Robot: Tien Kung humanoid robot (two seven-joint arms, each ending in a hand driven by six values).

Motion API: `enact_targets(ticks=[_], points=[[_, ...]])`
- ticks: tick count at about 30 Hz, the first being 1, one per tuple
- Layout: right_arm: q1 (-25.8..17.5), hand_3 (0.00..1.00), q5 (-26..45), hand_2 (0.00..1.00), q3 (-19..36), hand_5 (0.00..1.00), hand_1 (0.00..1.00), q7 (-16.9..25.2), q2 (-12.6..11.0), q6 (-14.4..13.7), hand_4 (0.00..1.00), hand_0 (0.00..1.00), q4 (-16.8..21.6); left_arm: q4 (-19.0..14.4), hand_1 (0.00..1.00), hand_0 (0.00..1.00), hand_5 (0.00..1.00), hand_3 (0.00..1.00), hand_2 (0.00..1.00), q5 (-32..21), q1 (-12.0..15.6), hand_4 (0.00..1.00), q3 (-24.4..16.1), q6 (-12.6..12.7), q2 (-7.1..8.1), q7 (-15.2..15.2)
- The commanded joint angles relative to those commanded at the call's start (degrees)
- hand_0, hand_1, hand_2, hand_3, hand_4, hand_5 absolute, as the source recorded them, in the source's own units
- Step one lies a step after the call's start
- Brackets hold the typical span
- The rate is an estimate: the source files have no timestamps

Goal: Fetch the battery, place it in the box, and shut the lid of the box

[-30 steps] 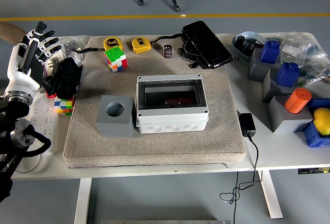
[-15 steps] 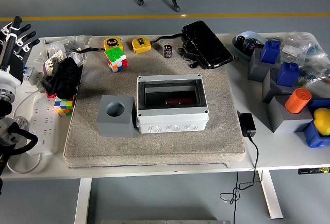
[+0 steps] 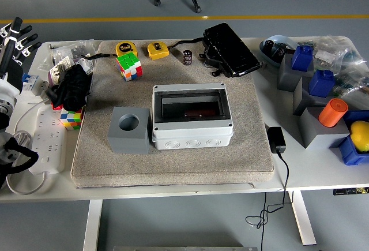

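One worktop (image 3: 173,190) is filling most of my view, white, and it is carrying a large grey felt mat (image 3: 173,158) across its middle. I am seeing the grey box (image 3: 192,116) sitting on that mat near its centre, its dark lid lying shut over the top and a reddish shape showing faintly through it. A black case (image 3: 230,49) is lying tilted at the mat's far right corner. Just beside the box on its left, touching it, a grey block (image 3: 130,130) with a round hole is resting. A white power strip (image 3: 43,138) is lying along the worktop's left edge.

My left hand (image 3: 12,40) is showing at the picture's left edge, raised over that end of the worktop, its fingers spread and released, grasping nothing. I am not seeing the right hand at all.

Two yellow tape measures (image 3: 141,49) are sitting side by side at the mat's far edge, with a colourful puzzle cube (image 3: 130,66) just in front of them. The battery (image 3: 188,57), a small dark cylinder, is standing upright near the far edge of the mat, between the tape measures and the black case, well apart from the box.
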Motion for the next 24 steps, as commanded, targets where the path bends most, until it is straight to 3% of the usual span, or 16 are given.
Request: enact_targets(ticks=[13, 24], points=[[0.35, 0.570, -0.16, 0.607, -0.24, 0.468, 0.637, -0.38, 0.19, 0.22, 0.908, 0.609, 0.14, -1.04, 0.637, 0.577, 0.476, 0.637, 0.640, 0.79, -0.46, 0.943, -0.38, -0.69, 0.98, 0.02], [0.74, 0.570, 0.25, 0.612, -1.16, 0.472, 0.641, -0.54, 2.08, 0.30, 0.911, 0.609, -0.54, -1.75, 0.636, 0.577, 0.476, 0.636, 0.637, 1.08, 0.11, 0.945, -1.12, -0.95, 1.10, 0.04]])
